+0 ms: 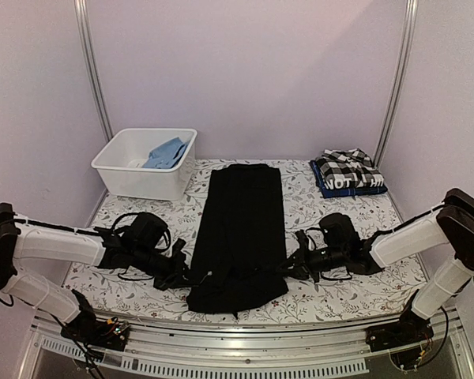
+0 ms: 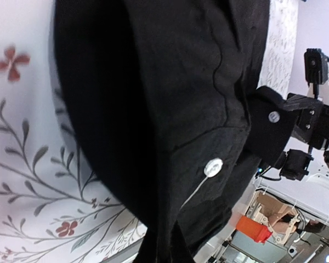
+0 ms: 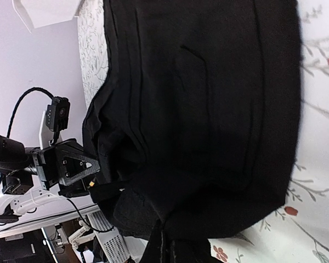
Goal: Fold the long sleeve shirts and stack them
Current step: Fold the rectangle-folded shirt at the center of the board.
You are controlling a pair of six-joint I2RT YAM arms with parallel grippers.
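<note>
A plain black shirt (image 1: 241, 229) lies as a long narrow strip down the middle of the flowered table, its near end bunched. My left gripper (image 1: 183, 278) is shut on that near end's left edge, and my right gripper (image 1: 294, 265) is shut on its right edge. Black cloth with a white button (image 2: 213, 166) fills the left wrist view and hides my fingers. The same black shirt (image 3: 197, 109) covers the right wrist view. At the back right, a checked shirt (image 1: 346, 167) lies folded on a dark shirt with white lettering (image 1: 349, 185).
A white plastic bin (image 1: 144, 164) holding blue cloth (image 1: 166, 153) stands at the back left. The flowered tablecloth (image 1: 340, 296) ends at a metal rail along the near edge. Pale walls and metal posts close in the sides and back.
</note>
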